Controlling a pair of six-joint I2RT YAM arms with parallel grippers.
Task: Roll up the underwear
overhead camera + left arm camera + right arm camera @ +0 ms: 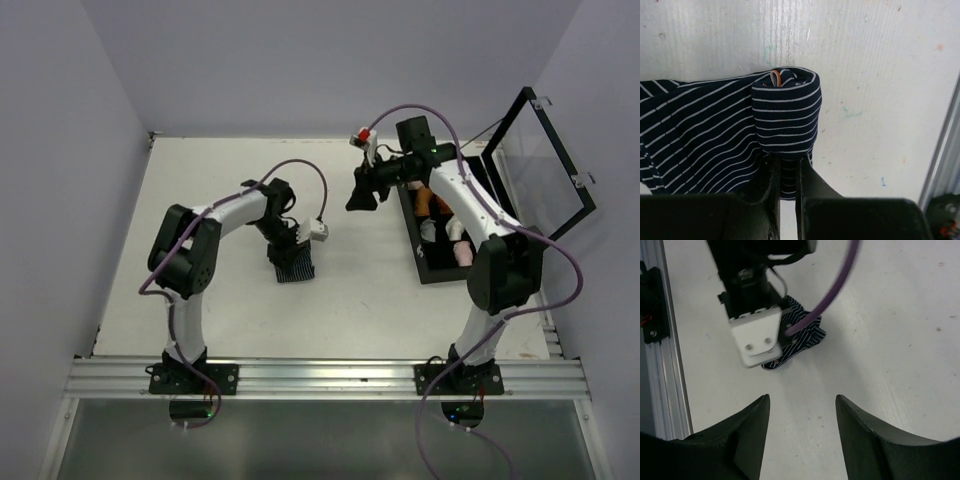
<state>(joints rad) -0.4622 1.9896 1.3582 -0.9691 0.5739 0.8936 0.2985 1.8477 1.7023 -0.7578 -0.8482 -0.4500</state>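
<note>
Left gripper [789, 162] is pinched nearly shut on the near end of the rolled part of the underwear [715, 135], w/ only a thin fold of striped cloth between the jaws. Right gripper [802, 401] hangs above the counter [900, 315], jaws wide apart, nothing in them. Underwear lies on the counter mid-left, under the left wrist, well apart from the black box [440, 274] at the right.

Step in hand, as I judge it: turning the roll over the flat part. To do it well:
- Hold the pinch firm so the tube doesn't spring open.
- Turn toward the flat striped side.
- Stay low so the cloth doesn't lift.
- Right gripper prob. should come down & pin the flat end, else the whole piece may slide.

Views:
- **Left wrist cam:** shows the roll itself. One thick turn, an orange-edged label [775, 78] poking out at the far end, flat cloth spreading left.
- **Top cam:** gives only a small dark patch half under the wrist, but shows both arms & the box.
- **Right wrist cam:** shows the left wrist covering most of the cloth. Roll not readable there.
</note>
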